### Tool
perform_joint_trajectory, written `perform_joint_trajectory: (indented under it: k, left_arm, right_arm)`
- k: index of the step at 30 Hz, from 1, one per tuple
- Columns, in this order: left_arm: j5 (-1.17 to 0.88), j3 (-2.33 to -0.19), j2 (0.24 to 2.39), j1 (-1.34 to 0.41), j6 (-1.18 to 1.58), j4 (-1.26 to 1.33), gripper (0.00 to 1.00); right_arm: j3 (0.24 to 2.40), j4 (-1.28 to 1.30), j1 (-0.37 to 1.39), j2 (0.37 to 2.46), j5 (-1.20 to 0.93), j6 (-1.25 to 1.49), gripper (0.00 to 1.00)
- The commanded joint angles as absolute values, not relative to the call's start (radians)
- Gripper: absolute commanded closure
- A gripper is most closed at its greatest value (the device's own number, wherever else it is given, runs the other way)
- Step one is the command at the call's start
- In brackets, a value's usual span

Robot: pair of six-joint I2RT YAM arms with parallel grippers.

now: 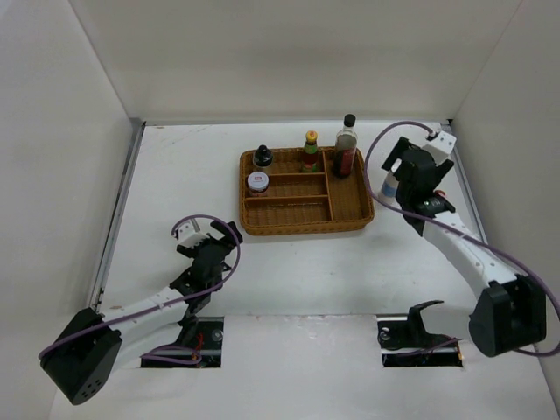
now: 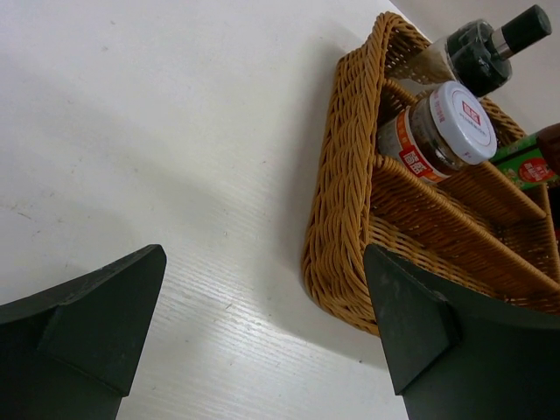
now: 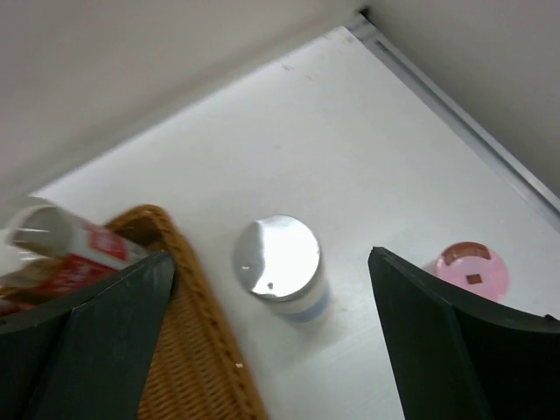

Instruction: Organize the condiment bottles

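Blue-white cylinder (image 3: 280,262) stands on the desk (image 3: 350,149) between my right fingers (image 3: 96,350), which are spread wide and touch nothing. The wicker tray (image 3: 201,350) crowds one finger; a pink-lidded shaker (image 3: 472,271) sits just past the other. My left fingers (image 2: 87,324) gape empty over bare desk, with the tray corner beside one and a white-lidded jar (image 2: 446,127) inside it.

Top view overhead, whole table (image 1: 289,280); 2 wrist views close, sharing wicker tray (image 2: 341,175).
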State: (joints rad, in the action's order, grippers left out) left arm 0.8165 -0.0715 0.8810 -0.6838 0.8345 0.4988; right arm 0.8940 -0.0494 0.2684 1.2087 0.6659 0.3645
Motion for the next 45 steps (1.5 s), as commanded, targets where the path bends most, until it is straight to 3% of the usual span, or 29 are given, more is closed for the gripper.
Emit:
perform_joint_trajectory:
  k: [1,13,20,23,25,33,38,45]
  left_arm:
    - [0.813,-0.081,0.882,-0.689,0.844,0.548,0.0]
    - [0.81,-0.089,0.931,-0.688,0.844,0.566,0.0]
    - [0.805,-0.086,0.911,-0.685,0.844,0.568,0.0]
    - [0.805,-0.094,0.907,-0.689,0.839,0.563,0.0]
    - [0.805,-0.092,0.896,-0.689,0.838,0.564,0.0]
    - [0.805,-0.097,0.923,-0.693,0.838,0.572,0.0]
    - [0.805,-0.089,0.9,-0.691,0.838,0.574,0.0]
    - [0.807,-0.087,0.908,-0.694,0.838,0.575,0.0]
  right_arm:
    - [0.931,0.02,0.226,1.305,0.632,0.325,0.0]
    - [1.017,-0.078,0.156,1.505,0.492,0.302,0.0]
    - [1.034,-0.063,0.148,1.548,0.474,0.319,0.25]
    - [1.054,-0.023,0.15,1.508,0.501,0.313,0.4]
    - [1.048,-0.028,0.162,1.43,0.55,0.302,0.43]
    - [1.087,-0.038,0.431,1.241,0.557,0.255,0.44]
    - [1.175,-0.125,0.606,1.354,0.511,0.294,0.44]
    - [1.38,-0.215,0.709,1.633,0.449,0.288,0.44]
